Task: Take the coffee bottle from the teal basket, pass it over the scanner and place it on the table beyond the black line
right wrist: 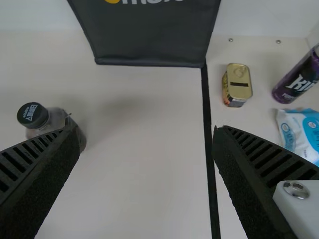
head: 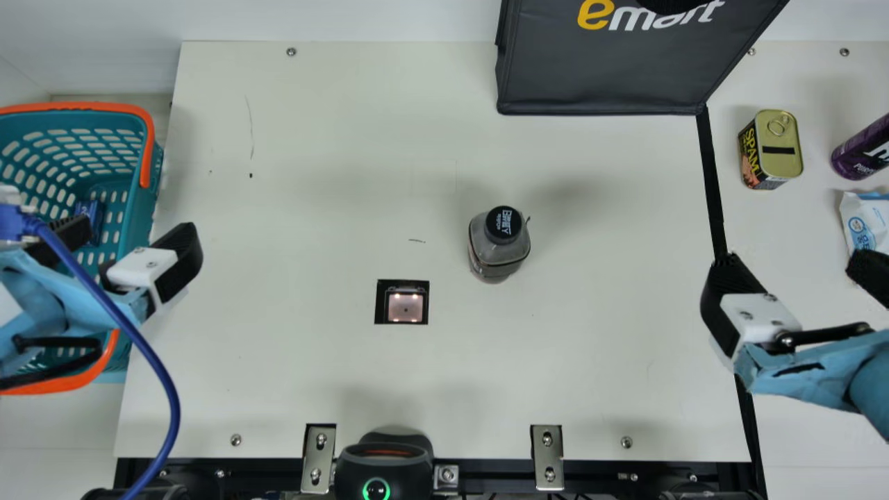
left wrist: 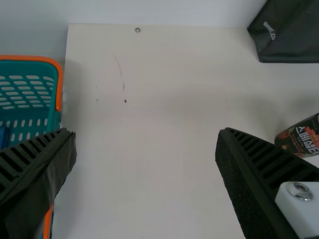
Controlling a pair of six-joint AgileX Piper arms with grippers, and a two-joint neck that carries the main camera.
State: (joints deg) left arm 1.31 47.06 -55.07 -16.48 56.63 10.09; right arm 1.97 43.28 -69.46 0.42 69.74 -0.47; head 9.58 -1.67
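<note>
With the scanner window (head: 405, 307), a black-framed square set in the cream table (head: 312, 173), taken as the clock centre and twelve at the main view's top, positions are as follows. The coffee bottle (head: 494, 244), a dark, square-shouldered container with a round black cap, stands upright on the table near the scanner window at two o'clock. It is on the scanner's side of the black line (head: 712, 187), which crosses at three o'clock.

Left gripper (head: 135, 229): between nine and ten o'clock, above the near-side wall of the teal plastic basket (head: 144, 208) with orange trim. Its black ribbed fingers are spread wide, nothing between them. A blue item (head: 89, 217) lies in the basket.

Right gripper (head: 797, 262): just before three o'clock, one finger over the black line. Its fingers are likewise set wide apart, unloaded.

Beyond the line, a gold-topped rectangular tin (head: 771, 146) stands at two o'clock; a purple cylindrical can (head: 860, 151) and a white-and-blue soft packet (head: 863, 226) are between two and three. A dark grey fabric bag (head: 597, 76) is at one o'clock. A black device with a green ring light (head: 384, 460) is at six.
</note>
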